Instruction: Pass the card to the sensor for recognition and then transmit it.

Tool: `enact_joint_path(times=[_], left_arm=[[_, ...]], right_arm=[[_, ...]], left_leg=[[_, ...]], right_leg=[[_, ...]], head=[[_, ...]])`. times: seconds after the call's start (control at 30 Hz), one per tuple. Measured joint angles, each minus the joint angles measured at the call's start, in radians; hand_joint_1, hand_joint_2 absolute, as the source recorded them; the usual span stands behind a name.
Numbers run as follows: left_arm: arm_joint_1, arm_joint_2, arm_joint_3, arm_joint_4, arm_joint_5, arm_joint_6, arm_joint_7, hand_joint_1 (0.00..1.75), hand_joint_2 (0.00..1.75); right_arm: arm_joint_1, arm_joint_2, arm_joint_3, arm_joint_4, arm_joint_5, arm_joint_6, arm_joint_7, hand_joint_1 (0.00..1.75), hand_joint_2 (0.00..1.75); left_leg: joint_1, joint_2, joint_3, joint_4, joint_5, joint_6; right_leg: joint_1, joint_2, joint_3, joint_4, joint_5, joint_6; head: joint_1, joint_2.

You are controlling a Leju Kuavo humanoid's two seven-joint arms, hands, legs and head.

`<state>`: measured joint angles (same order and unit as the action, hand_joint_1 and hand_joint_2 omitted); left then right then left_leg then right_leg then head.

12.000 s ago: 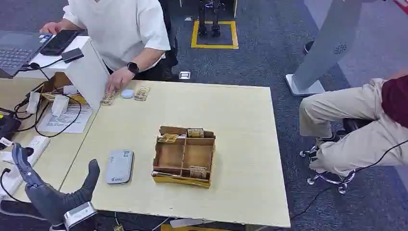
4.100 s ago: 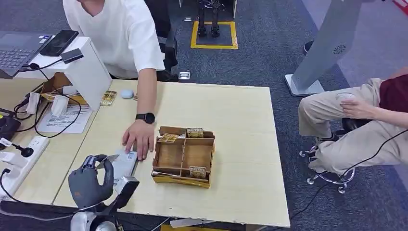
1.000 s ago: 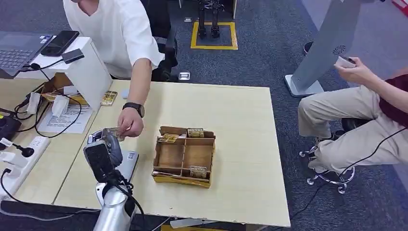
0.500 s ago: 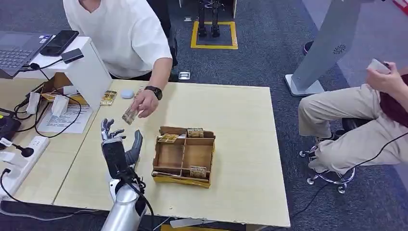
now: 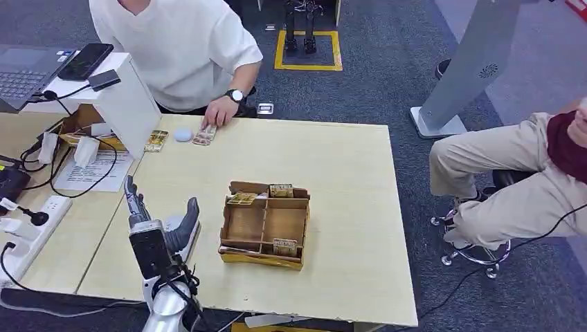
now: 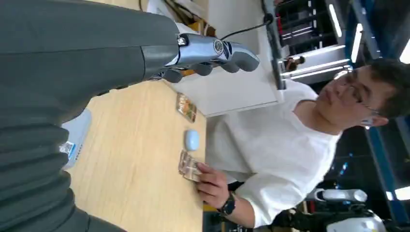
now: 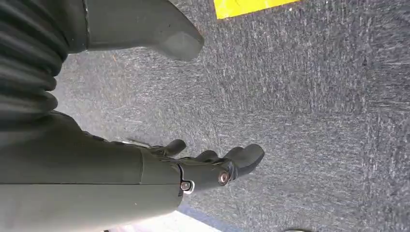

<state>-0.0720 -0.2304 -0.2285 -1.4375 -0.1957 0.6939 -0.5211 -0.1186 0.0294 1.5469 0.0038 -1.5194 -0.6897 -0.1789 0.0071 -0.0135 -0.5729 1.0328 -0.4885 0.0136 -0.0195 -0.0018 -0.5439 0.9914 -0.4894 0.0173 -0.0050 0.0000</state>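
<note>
My left hand (image 5: 160,225) hovers empty, fingers spread, over the near left of the table, above the grey card sensor (image 5: 190,238), which it partly hides. In the left wrist view the left hand (image 6: 145,53) is empty and the sensor (image 6: 77,133) lies just beneath it. A person in a white shirt presses the card (image 5: 204,135) flat on the table's far edge with one hand (image 5: 220,113); the same card (image 6: 187,166) lies under their fingers. My right hand (image 7: 193,171) hangs over grey carpet, fingers apart, holding nothing.
A cardboard organiser (image 5: 265,223) with several compartments stands mid-table. More cards (image 5: 156,140) and a small white round object (image 5: 183,134) lie at the far edge. A white stand (image 5: 124,97), cables and a power strip (image 5: 28,228) are left. A seated person (image 5: 512,173) is right.
The person took the card from my left hand and carried it to the table's far edge. My left hand opened and came back toward me, over the sensor.
</note>
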Motion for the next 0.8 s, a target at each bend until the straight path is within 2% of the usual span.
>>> enact_joint_path(times=[0.27, 0.57, 0.63, 0.8], left_arm=[[0.105, 0.034, -0.045, -0.152, -0.017, -0.003, -0.017, 0.0, 1.75], [0.15, 0.055, -0.066, -0.21, -0.043, -0.001, -0.033, 0.0, 1.75], [0.16, 0.056, -0.065, -0.215, -0.129, 0.002, -0.055, 0.0, 1.75], [0.204, 0.014, -0.05, -0.244, -0.476, 0.006, -0.145, 0.0, 1.75]], right_arm=[[0.011, -0.011, -0.026, 0.004, -0.009, 0.0, 0.0, 0.0, 1.75], [0.016, -0.017, -0.042, 0.005, -0.008, 0.0, -0.001, 0.0, 1.75], [0.016, -0.018, -0.042, 0.005, -0.004, 0.0, -0.001, 0.0, 1.75], [0.015, -0.018, -0.038, 0.005, 0.024, 0.0, 0.005, 0.0, 1.75]], left_leg=[[0.0, 0.0, 0.0, 0.0, 0.0, 0.0], [0.0, 0.0, 0.0, 0.0, 0.0, 0.0], [0.0, 0.0, 0.0, 0.0, 0.0, 0.0], [0.0, 0.0, 0.0, 0.0, -0.001, 0.0]], right_leg=[[0.0, 0.0, 0.0, 0.0, 0.0, 0.0], [0.0, 0.0, 0.0, 0.0, 0.0, 0.0], [0.0, 0.0, 0.0, 0.0, 0.0, 0.0], [0.0, 0.0, 0.0, 0.0, 0.0, 0.0]], head=[[0.0, 0.0], [0.0, 0.0], [0.0, 0.0], [0.0, 0.0]])
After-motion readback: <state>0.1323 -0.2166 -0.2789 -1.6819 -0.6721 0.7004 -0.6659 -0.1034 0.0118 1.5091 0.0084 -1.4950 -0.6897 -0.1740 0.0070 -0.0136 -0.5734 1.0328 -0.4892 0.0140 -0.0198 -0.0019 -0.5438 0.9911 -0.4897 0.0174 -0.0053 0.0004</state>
